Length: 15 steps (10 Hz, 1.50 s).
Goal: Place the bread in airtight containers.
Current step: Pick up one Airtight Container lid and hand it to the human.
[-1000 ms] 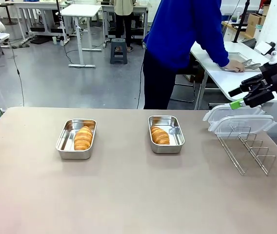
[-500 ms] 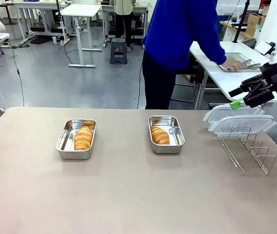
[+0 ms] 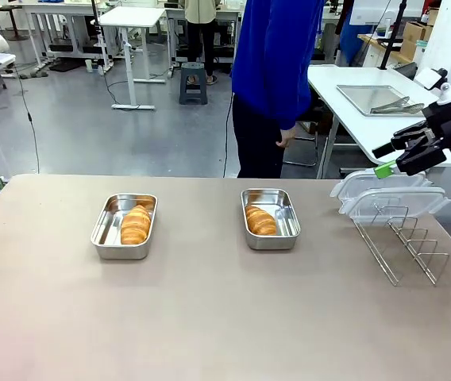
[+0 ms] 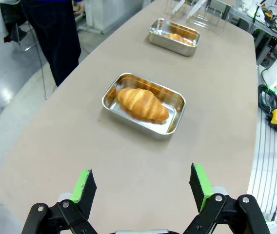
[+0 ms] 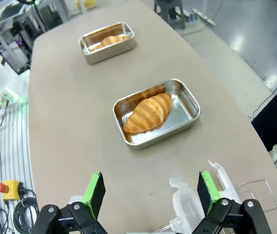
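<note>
Two open steel containers stand on the table, each with one croissant inside. The left container [image 3: 109,228] holds a croissant [image 3: 135,225], and the right container [image 3: 286,216] holds another croissant [image 3: 260,221]. My right gripper [image 3: 383,159] hangs open above the clear lids [image 3: 388,194] stacked on the wire rack. In the right wrist view its open fingers [image 5: 150,187] frame the nearer container [image 5: 185,110] and croissant [image 5: 147,113], with the lids [image 5: 191,208] below. My left gripper [image 4: 142,181] is open, well short of its container [image 4: 175,105] and croissant [image 4: 142,103].
A wire rack [image 3: 404,242] stands at the table's right edge under the lids. A person in a blue top [image 3: 277,71] stands beyond the far edge. Behind them a white table carries a flat steel tray [image 3: 372,99] with tongs.
The person has taken their hand off the tray on the back table and straightened up, arm now at their side. Neither gripper has moved, nor have the containers.
</note>
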Each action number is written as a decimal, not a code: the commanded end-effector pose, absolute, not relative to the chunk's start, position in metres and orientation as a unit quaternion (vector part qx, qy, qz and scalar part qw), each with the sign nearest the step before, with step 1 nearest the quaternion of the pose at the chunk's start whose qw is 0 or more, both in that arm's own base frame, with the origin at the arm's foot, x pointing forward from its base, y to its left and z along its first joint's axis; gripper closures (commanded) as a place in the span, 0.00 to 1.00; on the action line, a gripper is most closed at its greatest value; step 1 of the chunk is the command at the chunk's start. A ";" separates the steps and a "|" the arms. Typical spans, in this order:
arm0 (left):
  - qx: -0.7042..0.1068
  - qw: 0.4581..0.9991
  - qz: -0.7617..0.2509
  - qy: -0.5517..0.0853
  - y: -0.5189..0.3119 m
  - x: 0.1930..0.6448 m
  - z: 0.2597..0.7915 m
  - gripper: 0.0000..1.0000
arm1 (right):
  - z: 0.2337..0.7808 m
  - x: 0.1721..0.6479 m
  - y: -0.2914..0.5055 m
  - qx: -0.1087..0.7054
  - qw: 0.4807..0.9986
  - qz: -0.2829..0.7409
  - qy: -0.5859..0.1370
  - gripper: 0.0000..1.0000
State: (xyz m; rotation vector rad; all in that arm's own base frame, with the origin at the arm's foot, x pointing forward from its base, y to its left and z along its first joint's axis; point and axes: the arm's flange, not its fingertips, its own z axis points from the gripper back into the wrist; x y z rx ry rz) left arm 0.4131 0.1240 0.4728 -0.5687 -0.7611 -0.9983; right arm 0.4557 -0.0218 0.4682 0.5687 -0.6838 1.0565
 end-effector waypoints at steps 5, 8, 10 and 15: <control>-0.264 0.766 -0.468 -0.353 0.125 0.413 0.473 0.00 | 0.473 0.448 -0.025 0.154 0.739 0.611 -0.239 0.00; -0.264 0.766 -0.468 -0.353 0.125 0.413 0.473 0.00 | 0.463 0.443 -0.012 0.012 0.722 0.658 -0.215 0.00; -0.264 0.766 -0.468 -0.353 0.125 0.413 0.473 0.00 | 0.450 0.447 -0.004 -0.053 0.730 0.656 -0.184 0.00; -0.264 0.766 -0.468 -0.353 0.125 0.413 0.473 0.00 | 0.426 0.474 -0.007 -0.062 0.740 0.653 -0.147 0.00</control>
